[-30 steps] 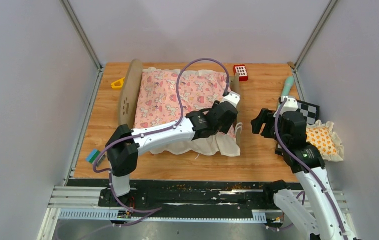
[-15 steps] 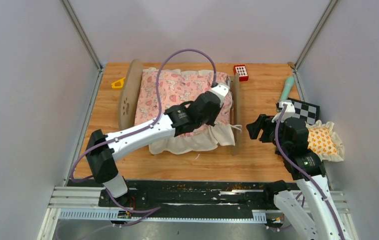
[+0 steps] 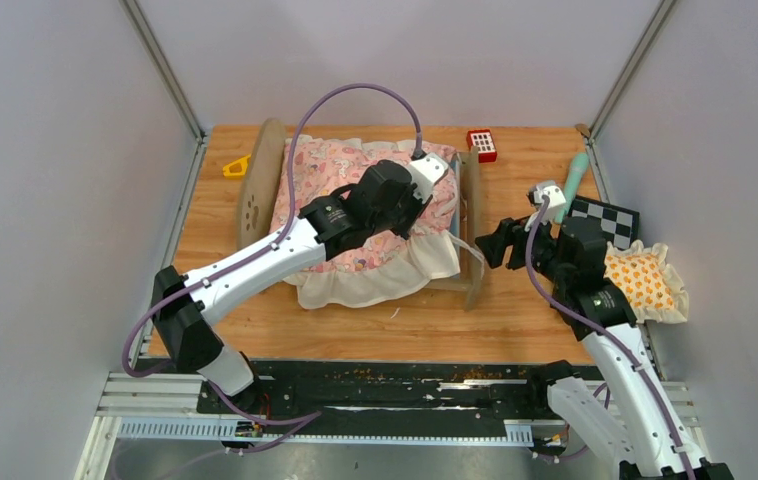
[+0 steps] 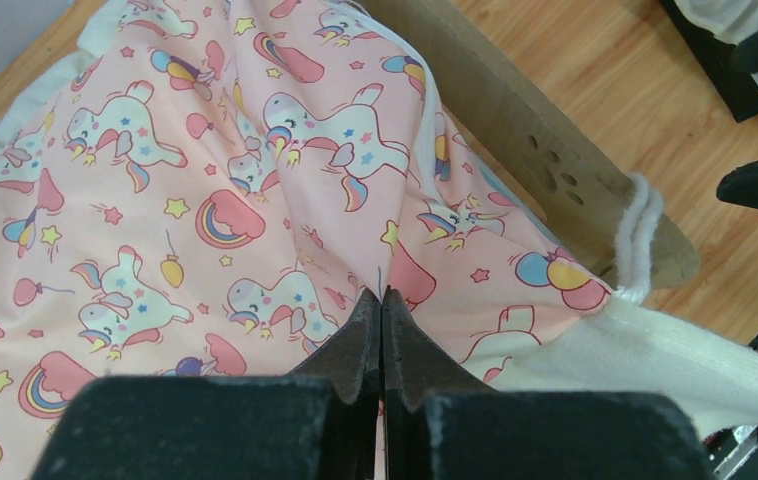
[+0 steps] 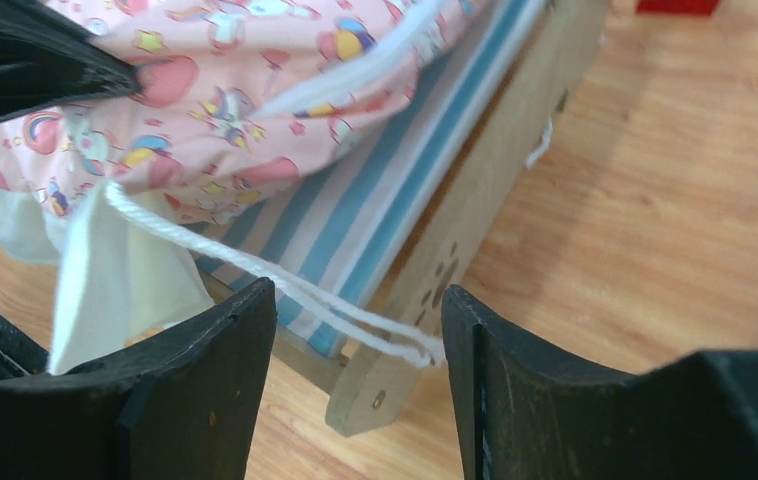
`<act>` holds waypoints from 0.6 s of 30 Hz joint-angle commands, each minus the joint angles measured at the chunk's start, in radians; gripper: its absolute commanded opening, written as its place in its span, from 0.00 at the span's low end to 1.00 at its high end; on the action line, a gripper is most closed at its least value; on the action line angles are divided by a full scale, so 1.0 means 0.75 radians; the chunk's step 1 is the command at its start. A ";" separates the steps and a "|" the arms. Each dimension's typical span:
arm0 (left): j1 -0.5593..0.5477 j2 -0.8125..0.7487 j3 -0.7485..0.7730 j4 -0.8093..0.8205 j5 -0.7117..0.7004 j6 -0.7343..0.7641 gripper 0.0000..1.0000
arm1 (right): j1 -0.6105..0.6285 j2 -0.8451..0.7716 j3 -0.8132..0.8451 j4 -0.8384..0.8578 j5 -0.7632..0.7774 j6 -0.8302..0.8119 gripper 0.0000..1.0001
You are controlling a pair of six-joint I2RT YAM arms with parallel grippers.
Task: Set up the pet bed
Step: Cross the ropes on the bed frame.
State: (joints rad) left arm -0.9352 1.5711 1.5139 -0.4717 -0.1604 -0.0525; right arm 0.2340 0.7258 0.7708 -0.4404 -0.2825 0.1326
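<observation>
Left claw (image 4: 383, 298) has snapped shut, pinching the quilt (image 4: 205, 190) and dragging it toward the desk's (image 3: 530, 180) far edge, where the bed (image 3: 258, 190) sits. Right claw (image 5: 353, 345), open, has neared the footboard (image 5: 495, 190).

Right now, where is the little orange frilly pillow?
In the top view, the small orange-patterned frilled pillow lies at the table's right edge, next to the black-and-white checkered card, away from the light-wood pet bed.
</observation>
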 commanded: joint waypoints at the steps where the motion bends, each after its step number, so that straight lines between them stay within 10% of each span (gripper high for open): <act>1: 0.007 -0.048 0.015 0.016 0.092 0.068 0.00 | -0.002 -0.004 -0.010 0.233 -0.180 -0.242 0.62; 18: 0.007 -0.050 0.006 0.019 0.105 0.097 0.00 | -0.001 0.103 -0.013 0.286 -0.386 -0.543 0.58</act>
State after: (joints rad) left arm -0.9340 1.5707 1.5120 -0.4789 -0.0956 0.0029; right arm 0.2340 0.7715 0.7475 -0.2638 -0.5591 -0.2340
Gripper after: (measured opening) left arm 0.007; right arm 0.589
